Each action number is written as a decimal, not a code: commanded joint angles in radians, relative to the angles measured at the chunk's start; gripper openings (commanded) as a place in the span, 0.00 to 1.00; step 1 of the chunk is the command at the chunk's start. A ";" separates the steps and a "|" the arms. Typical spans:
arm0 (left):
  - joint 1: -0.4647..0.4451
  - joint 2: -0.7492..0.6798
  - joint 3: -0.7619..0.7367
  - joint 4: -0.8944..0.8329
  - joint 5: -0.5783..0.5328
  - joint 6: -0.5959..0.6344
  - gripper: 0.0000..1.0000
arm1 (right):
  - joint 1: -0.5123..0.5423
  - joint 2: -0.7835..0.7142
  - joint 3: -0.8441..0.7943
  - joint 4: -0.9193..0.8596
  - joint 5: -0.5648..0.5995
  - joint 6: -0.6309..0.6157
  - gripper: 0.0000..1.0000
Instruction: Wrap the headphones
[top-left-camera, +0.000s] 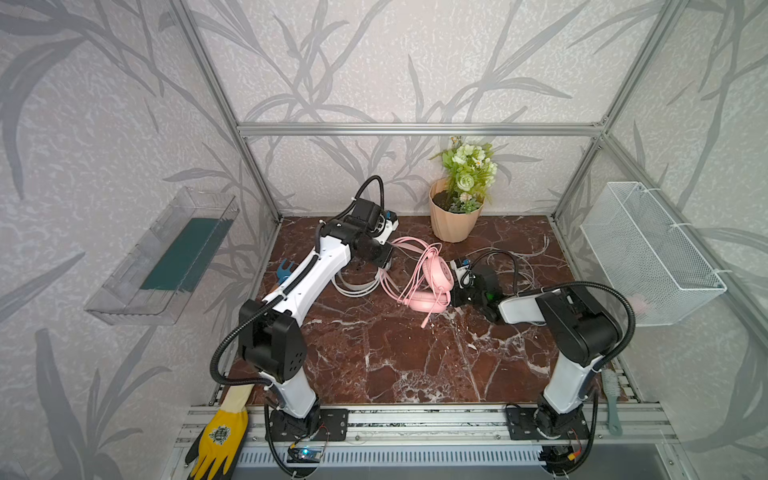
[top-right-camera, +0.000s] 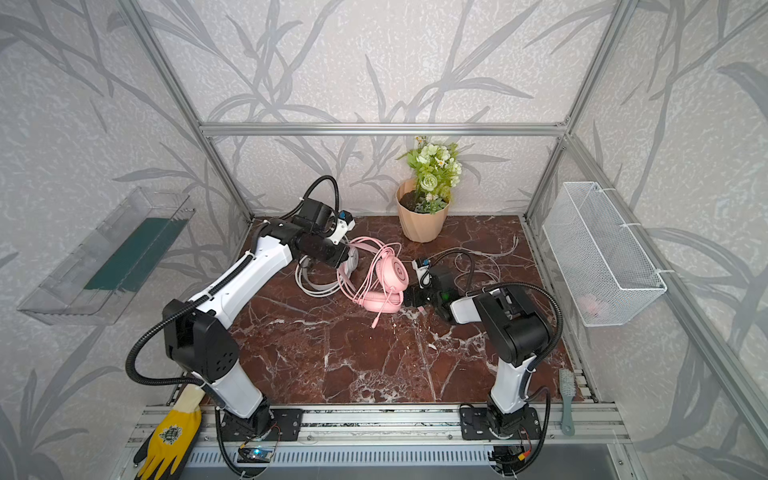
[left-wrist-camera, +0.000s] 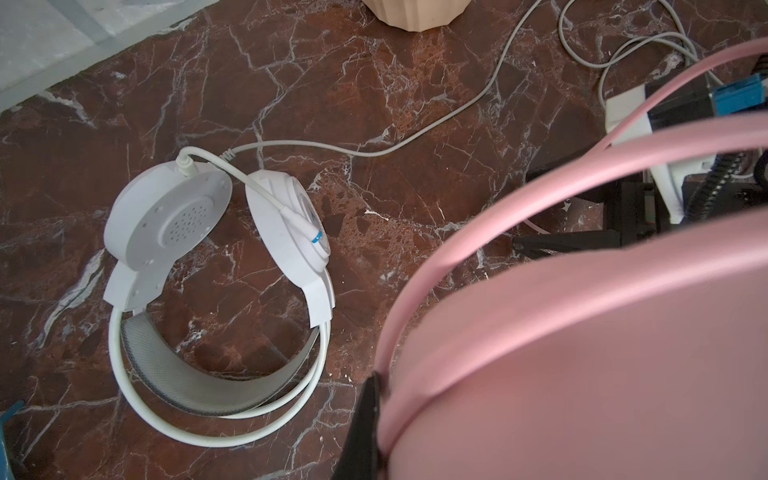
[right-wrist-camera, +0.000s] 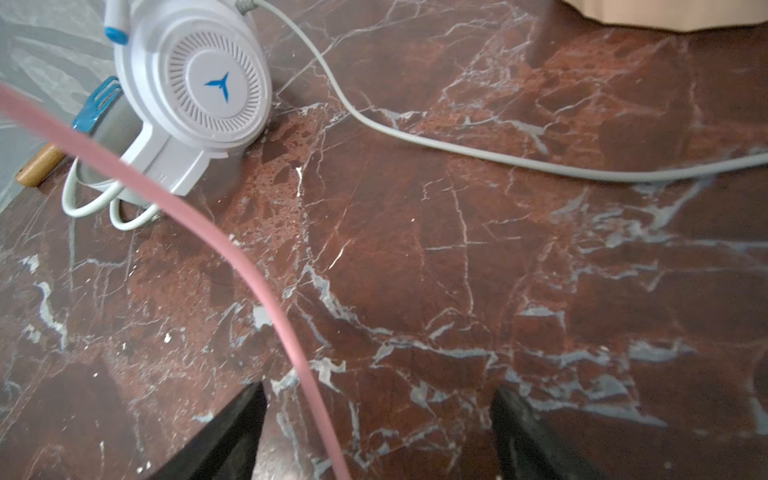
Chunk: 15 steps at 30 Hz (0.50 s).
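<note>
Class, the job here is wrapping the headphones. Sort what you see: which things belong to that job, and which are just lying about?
Belong to the job: pink headphones, pink cable, white headphones, white cable.

Just lying about: flower pot, yellow glove, wire basket, brush, clear tray.

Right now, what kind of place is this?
Probably a robot test cell dressed like a home: an aluminium frame around it, two arms bolted to a rail, a flower pot on the marble-look tabletop.
</note>
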 joint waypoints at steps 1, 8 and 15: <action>0.002 -0.037 0.054 -0.003 0.062 -0.025 0.00 | 0.010 0.029 0.054 0.021 0.031 0.000 0.77; 0.002 -0.040 0.054 0.007 0.064 -0.032 0.00 | 0.025 0.067 0.071 0.021 0.015 -0.004 0.52; 0.004 -0.039 0.048 0.012 0.065 -0.041 0.00 | 0.037 0.071 0.044 0.051 0.003 -0.003 0.22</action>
